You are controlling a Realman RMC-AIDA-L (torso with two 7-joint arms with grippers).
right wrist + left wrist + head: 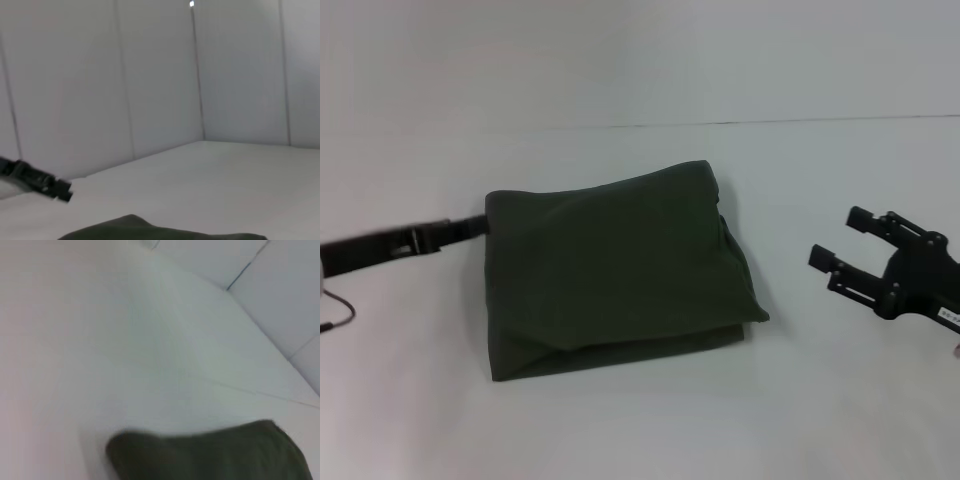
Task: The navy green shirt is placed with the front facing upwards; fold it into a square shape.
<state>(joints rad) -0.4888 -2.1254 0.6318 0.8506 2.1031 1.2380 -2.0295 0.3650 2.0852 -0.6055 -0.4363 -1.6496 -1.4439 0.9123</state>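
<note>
The navy green shirt (615,270) lies folded into a rough rectangle in the middle of the white table, plain green side up. Its layered edges show along the near side. My left gripper (470,228) reaches in from the left, and its tip is at the shirt's far-left corner. To the right of the shirt hangs my right gripper (840,237), open, holding nothing and well apart from the cloth. The left wrist view shows one rounded corner of the shirt (210,455). In the right wrist view an edge of the shirt (150,231) shows, with the left gripper (37,181) beyond it.
The white table (640,420) stretches all around the shirt. A white wall (640,60) rises behind its far edge. A thin cable (335,318) loops at the far left by the left arm.
</note>
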